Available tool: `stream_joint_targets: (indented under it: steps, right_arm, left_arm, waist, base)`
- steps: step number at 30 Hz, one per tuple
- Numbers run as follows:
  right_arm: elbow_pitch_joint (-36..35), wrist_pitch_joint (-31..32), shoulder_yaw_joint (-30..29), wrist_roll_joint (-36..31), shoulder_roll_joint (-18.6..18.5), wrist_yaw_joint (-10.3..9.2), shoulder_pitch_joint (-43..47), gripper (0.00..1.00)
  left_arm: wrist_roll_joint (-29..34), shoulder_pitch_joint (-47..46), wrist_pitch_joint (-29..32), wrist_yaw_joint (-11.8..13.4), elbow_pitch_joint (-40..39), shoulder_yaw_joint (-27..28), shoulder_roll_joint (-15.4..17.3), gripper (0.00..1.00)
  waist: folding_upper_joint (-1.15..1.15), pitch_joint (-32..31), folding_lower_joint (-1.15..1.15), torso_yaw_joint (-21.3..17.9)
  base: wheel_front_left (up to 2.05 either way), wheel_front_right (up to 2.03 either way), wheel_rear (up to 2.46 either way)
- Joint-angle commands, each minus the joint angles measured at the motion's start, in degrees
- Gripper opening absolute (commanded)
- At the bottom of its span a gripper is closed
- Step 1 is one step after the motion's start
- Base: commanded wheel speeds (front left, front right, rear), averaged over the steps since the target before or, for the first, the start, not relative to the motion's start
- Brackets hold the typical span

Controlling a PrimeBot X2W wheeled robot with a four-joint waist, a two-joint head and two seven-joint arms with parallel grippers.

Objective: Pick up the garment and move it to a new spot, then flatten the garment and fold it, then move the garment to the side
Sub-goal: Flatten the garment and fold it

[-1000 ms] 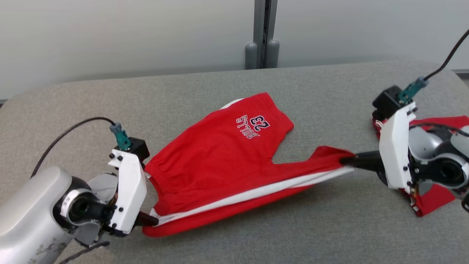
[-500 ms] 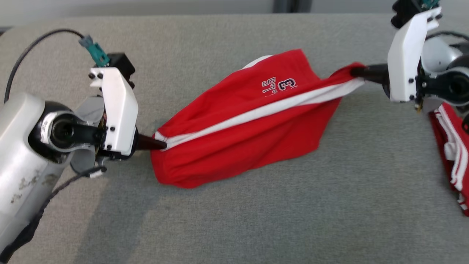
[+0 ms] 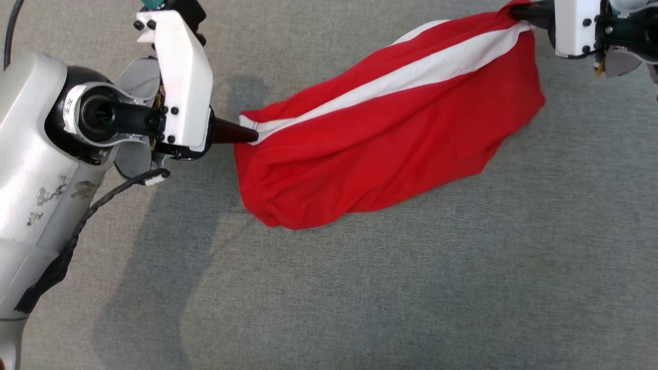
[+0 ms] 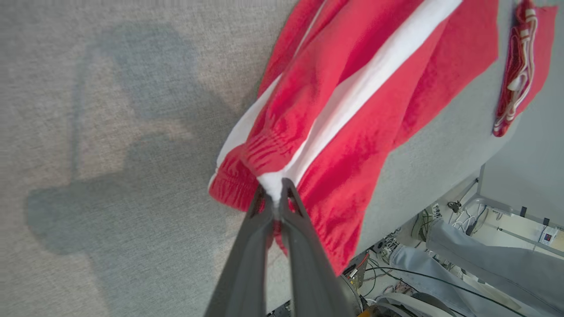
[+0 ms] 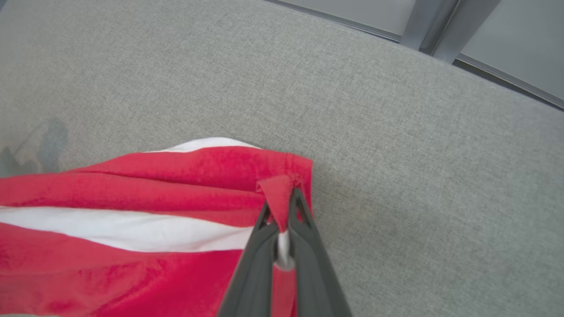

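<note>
Fold underway: garment swung over on itself within the last second, printed number now hidden, white stripe uppermost. Stretched between left gripper, clamped on waistband, and right gripper, clamped on leg hem; sagging over grey table. Laying flat next, probably.

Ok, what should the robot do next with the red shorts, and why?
Probably lower both grippers, laying the red shorts on the grey table. The left gripper pinches the waistband, the right gripper the leg hem, so the shorts hang stretched and sagging, not flat.

Lab: grey padded table, loose cables
</note>
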Motion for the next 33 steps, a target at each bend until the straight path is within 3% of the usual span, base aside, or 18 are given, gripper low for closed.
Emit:
stream_joint_targets:
  steps: [1, 8, 20, 21, 22, 23, 24, 33]
  right_arm:
    - [0.8, -0.4, 0.0, -0.7, 0.1, -0.01, -0.9, 0.0]
    - [3.8, -2.8, 0.1, -1.3, 1.6, 0.0, -2.5, 0.0]
    - [8.4, -0.1, 0.6, -0.2, 3.9, 0.0, -5.3, 0.03]
    - [8.8, -0.3, 0.4, -0.2, 4.1, 0.0, -5.6, 0.39]
    - [9.1, -0.6, 0.3, -0.1, 4.4, 0.0, -5.7, 0.88]
    - [9.5, -0.7, 0.3, 0.1, 4.6, 0.0, -5.7, 1.0]
    - [9.8, -1.0, 0.3, 0.2, 4.9, 0.0, -5.7, 1.0]
    - [8.4, -6.3, 0.5, 1.1, 5.3, 0.0, -3.2, 1.0]
  left_arm:
    - [0.5, -1.2, -0.4, -0.4, 0.6, 0.4, -0.1, 0.0]
    - [0.9, -3.2, -1.6, -1.6, 3.3, 0.7, -1.4, 0.0]
    - [0.7, -4.5, -0.6, -1.3, 6.1, 0.4, -2.0, 0.0]
    - [0.8, -4.6, -0.6, -1.4, 6.2, 0.3, -2.0, 0.0]
    - [1.0, -4.8, -0.8, -1.5, 6.2, 0.3, -2.1, 0.0]
    - [1.1, -4.8, -1.1, -1.8, 6.3, 0.3, -2.2, 0.4]
    - [1.2, -4.8, -1.3, -2.0, 6.5, 0.4, -2.3, 1.0]
    - [2.7, -4.0, -4.8, -3.2, 9.5, 0.8, -1.9, 1.0]
  waist:
    - [0.0, 1.5, 0.0, 1.3]
    - [0.0, 2.9, 0.0, 2.3]
    - [0.0, 3.5, 0.0, 2.0]
    - [0.0, 3.6, 0.0, 2.0]
    - [0.0, 3.6, 0.0, 2.0]
    - [0.0, 3.5, 0.0, 2.0]
    - [0.0, 3.4, 0.0, 2.0]
    - [0.0, -0.2, 0.0, 1.1]
  base:
    - [0.0, 0.0, 0.0]
    - [0.0, 0.0, 0.0]
    - [0.0, 0.0, 0.0]
    - [0.0, 0.0, 0.0]
    - [0.0, 0.0, 0.0]
    - [0.0, 0.0, 0.0]
    - [0.0, 0.0, 0.0]
    - [0.0, 0.0, 0.0]
